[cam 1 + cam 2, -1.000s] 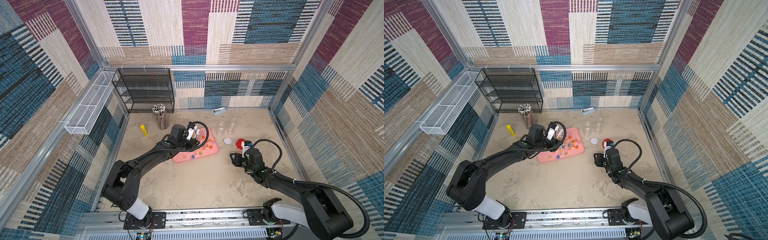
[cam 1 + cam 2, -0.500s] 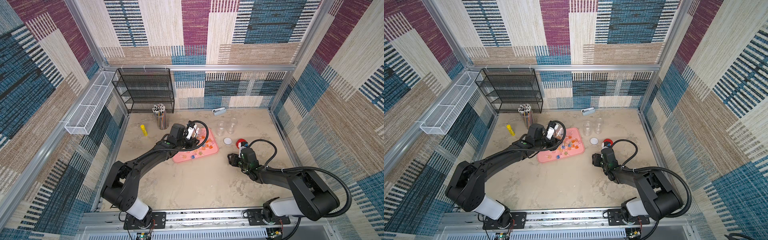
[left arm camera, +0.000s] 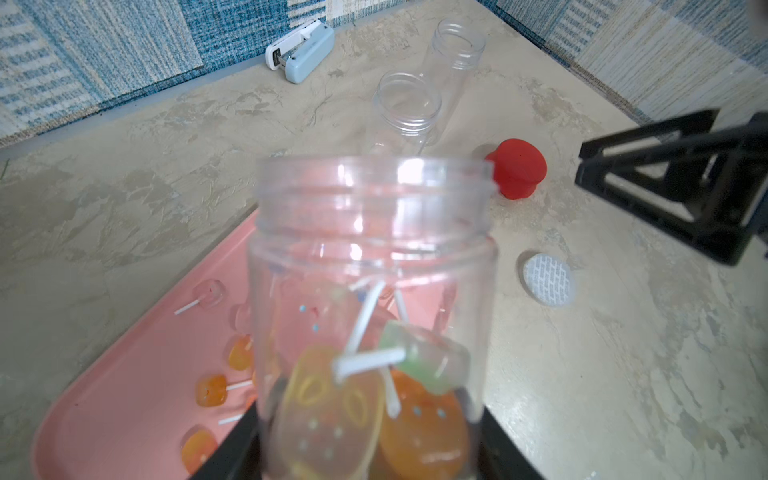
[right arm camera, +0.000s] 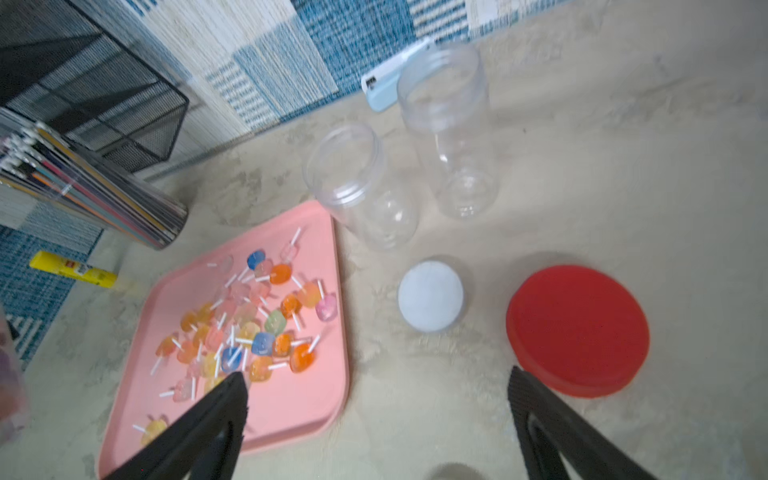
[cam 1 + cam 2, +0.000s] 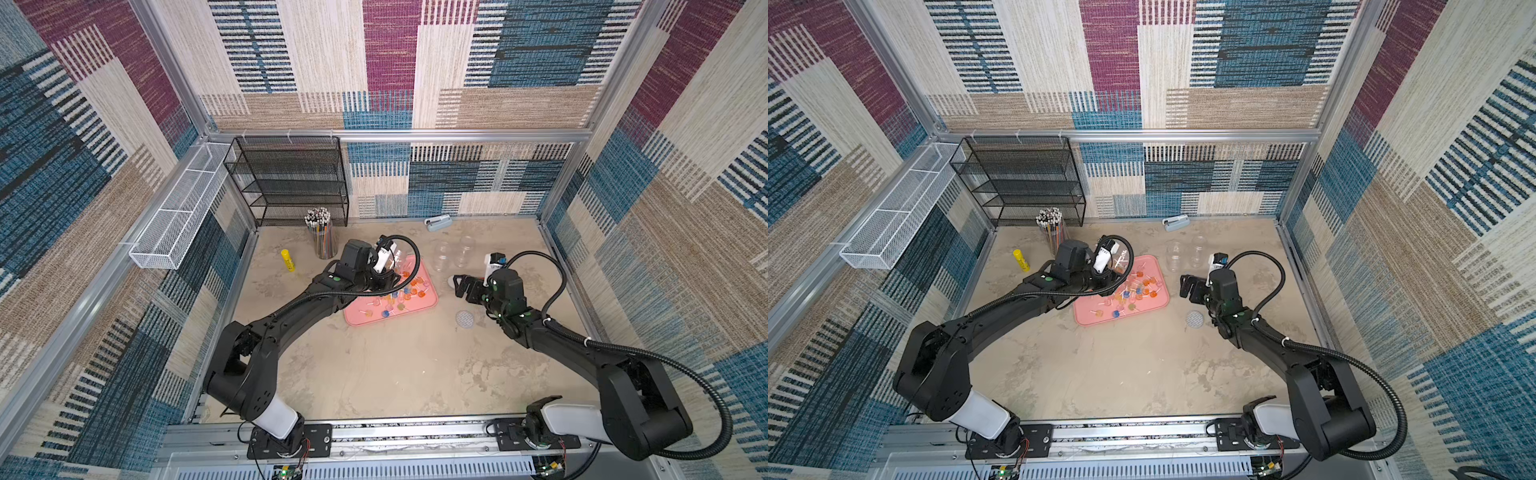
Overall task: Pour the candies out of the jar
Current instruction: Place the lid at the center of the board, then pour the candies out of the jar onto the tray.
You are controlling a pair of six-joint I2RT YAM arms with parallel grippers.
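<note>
The left fingers (image 3: 226, 451) pinch the clear jar (image 3: 374, 232) and are mostly hidden by it. Some candies (image 3: 324, 399) sit inside; more lie on the pink tray (image 4: 291, 415). The right fingers (image 4: 555, 434) are spread wide beside the red lid (image 4: 577, 328).

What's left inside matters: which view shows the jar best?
Left wrist: jar fills the frame, candies visible inside. In both top views it is tiny and partly hidden; right wrist barely shows it.
</note>
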